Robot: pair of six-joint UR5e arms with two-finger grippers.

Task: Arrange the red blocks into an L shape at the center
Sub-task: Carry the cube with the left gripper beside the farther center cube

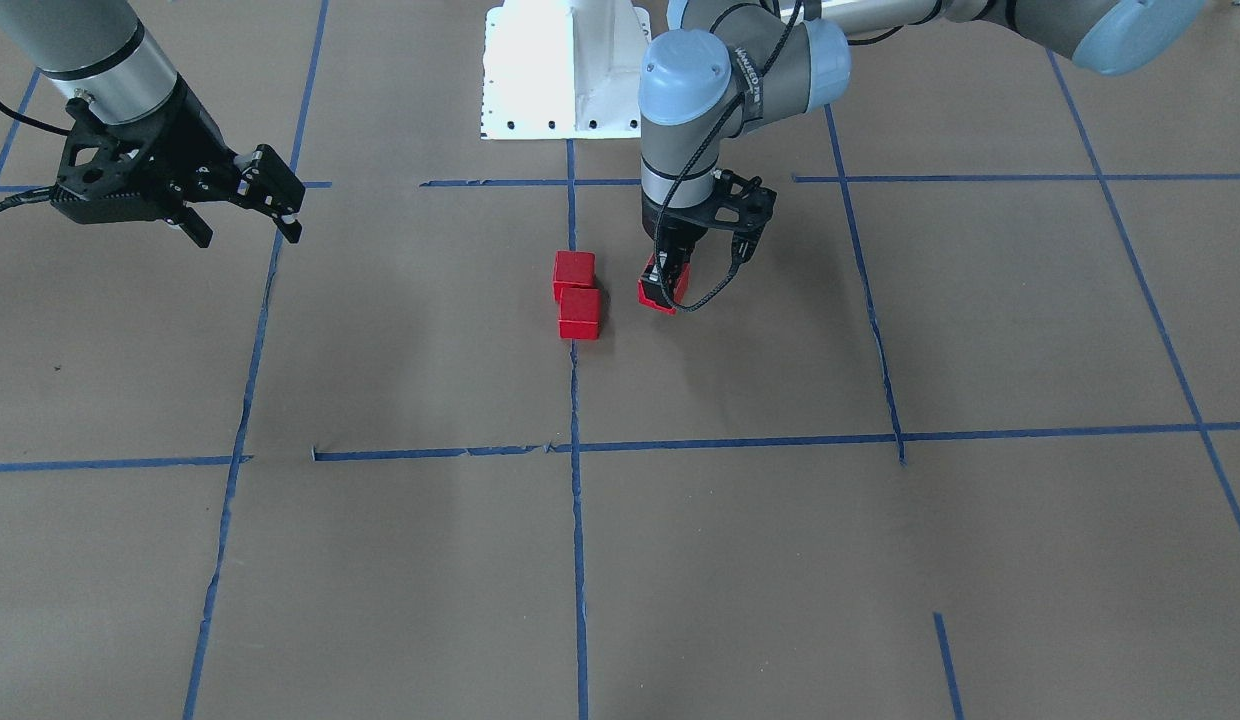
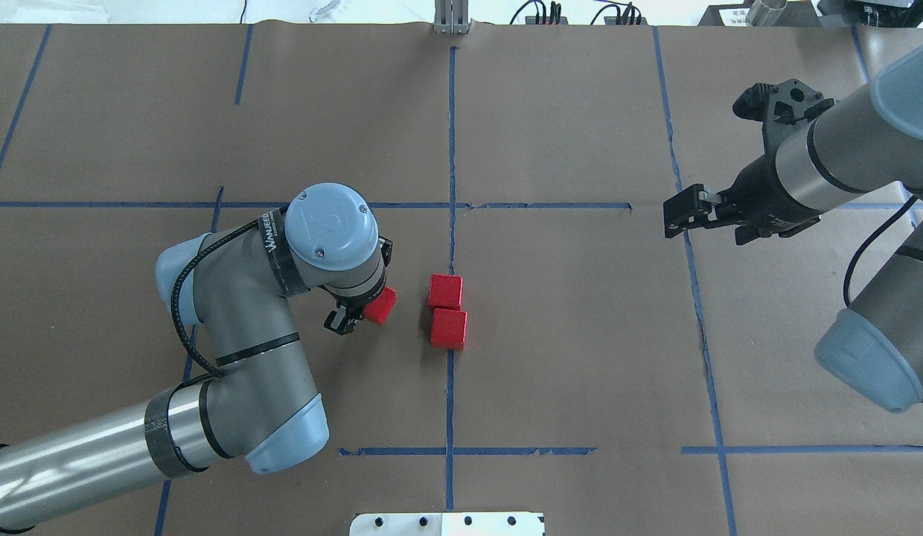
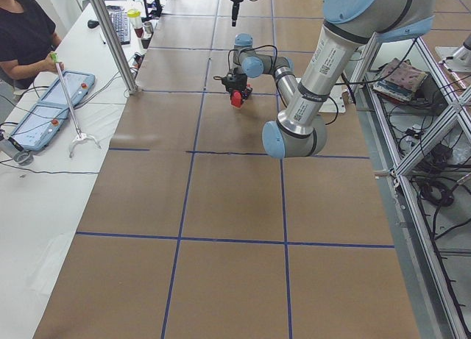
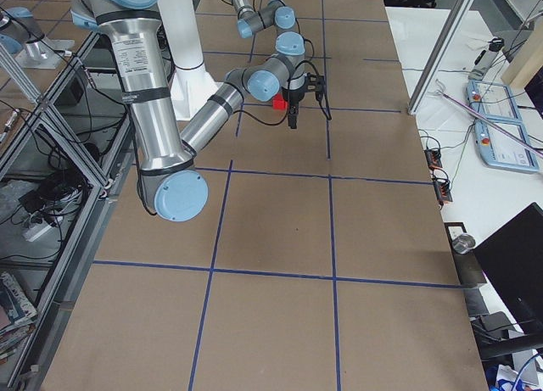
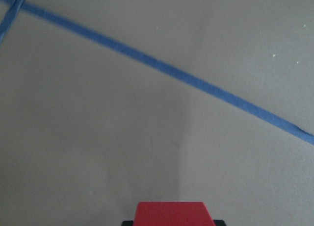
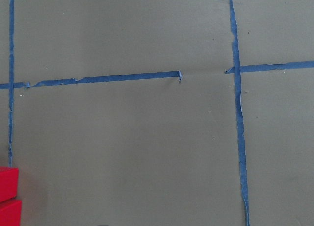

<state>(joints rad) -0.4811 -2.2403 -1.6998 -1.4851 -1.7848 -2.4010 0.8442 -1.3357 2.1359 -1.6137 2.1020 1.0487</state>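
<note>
Two red blocks (image 2: 446,292) (image 2: 448,328) lie touching, one behind the other, on the blue tape line (image 2: 450,246) that runs through the center cell (image 2: 566,320). They also show in the front view (image 1: 574,273) (image 1: 580,312) and at the lower left edge of the right wrist view (image 6: 7,177). My left gripper (image 2: 361,311) is shut on the third red block (image 2: 381,304), held close over the paper just left of the pair. The front view (image 1: 665,285) and the left wrist view (image 5: 172,213) show it too. My right gripper (image 2: 681,212) is open and empty, far right.
The white robot base plate (image 1: 565,70) stands at the table's near edge in front of the blocks. An operator (image 3: 26,34) sits at a side table with control tablets. Blue tape lines divide the brown paper into grid cells.
</note>
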